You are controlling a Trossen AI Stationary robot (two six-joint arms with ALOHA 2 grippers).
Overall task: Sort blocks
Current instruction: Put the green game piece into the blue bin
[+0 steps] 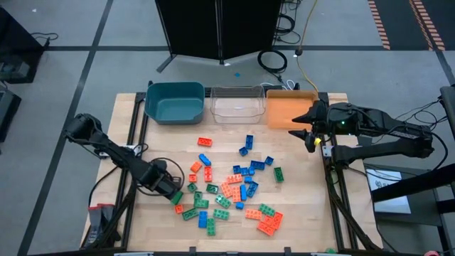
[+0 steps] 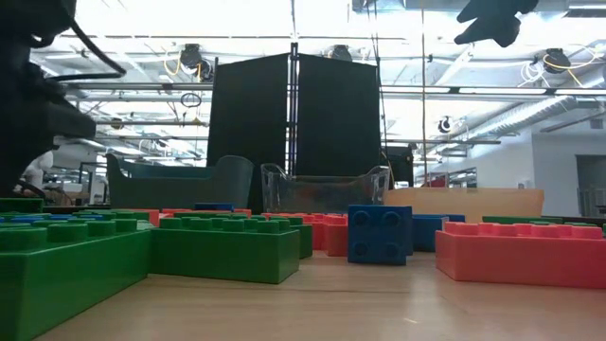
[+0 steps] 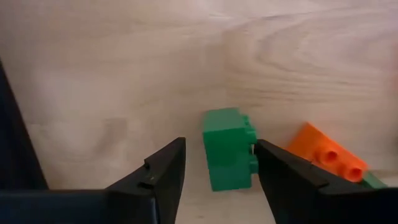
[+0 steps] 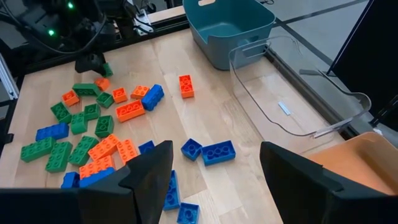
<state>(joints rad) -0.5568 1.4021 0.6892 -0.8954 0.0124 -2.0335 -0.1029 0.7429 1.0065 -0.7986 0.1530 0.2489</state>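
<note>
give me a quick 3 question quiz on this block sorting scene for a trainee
1. True or false: the left gripper is open, with a green block between its fingers.
2. Which bin is the right gripper nearest in the high view? A) teal bin B) clear bin C) orange bin
3. Fill in: most of the blocks lie loose on the ____.

Key
1. True: the fingers stand apart on either side of the green block, which rests on the table.
2. C: it is beside the orange bin's right end, open and holding nothing.
3. table
</note>
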